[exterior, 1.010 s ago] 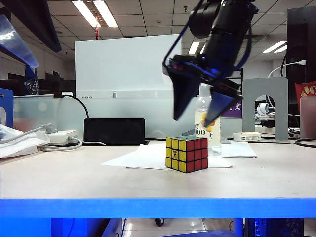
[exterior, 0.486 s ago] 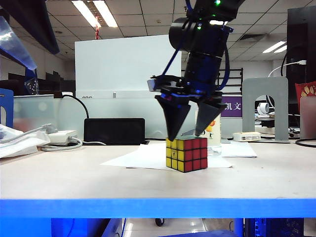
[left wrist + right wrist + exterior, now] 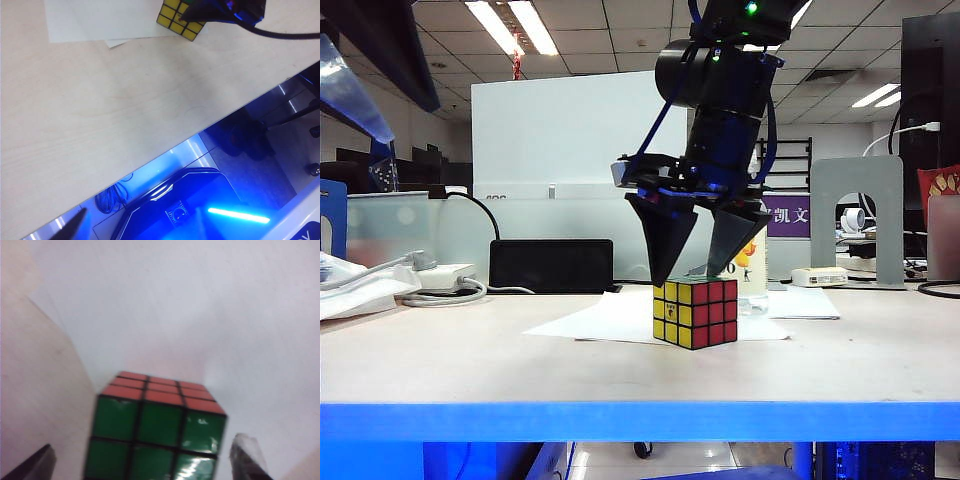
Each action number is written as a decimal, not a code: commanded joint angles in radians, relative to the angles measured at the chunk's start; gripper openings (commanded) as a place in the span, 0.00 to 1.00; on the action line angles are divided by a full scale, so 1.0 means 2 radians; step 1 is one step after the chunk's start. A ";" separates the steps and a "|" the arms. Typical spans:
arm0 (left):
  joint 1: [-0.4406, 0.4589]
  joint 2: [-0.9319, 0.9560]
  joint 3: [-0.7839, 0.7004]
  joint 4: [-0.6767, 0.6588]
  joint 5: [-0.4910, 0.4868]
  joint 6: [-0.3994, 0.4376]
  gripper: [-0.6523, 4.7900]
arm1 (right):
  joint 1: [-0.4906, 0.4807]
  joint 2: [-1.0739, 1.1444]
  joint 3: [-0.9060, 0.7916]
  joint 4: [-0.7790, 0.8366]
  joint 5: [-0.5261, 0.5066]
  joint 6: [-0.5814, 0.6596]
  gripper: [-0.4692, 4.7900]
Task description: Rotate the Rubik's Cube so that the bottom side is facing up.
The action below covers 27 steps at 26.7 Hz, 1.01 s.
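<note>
Jaws of the right gripper (image 3: 697, 268) are spread wide and point down, one tip on each side of the Rubik's Cube (image 3: 696, 312) and at its green top, already touching it. That cube sits over the front edge of a white sheet of paper (image 3: 610, 318) near the middle of the bench (image 3: 470, 365), directly under this gripper, so the right arm is plainly the nearer. Of the left gripper, parked high and well off to the side, the jaws are part open.
</note>
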 commanded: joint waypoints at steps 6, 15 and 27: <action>0.000 0.000 0.002 -0.003 0.000 0.002 0.62 | 0.001 0.031 0.000 -0.014 -0.010 0.012 1.00; 0.000 0.000 0.002 -0.013 0.000 0.002 0.62 | 0.003 0.033 0.001 0.006 -0.014 0.026 0.91; 0.000 0.000 0.002 -0.011 -0.013 0.016 0.62 | 0.002 0.027 0.001 -0.017 -0.088 0.042 0.67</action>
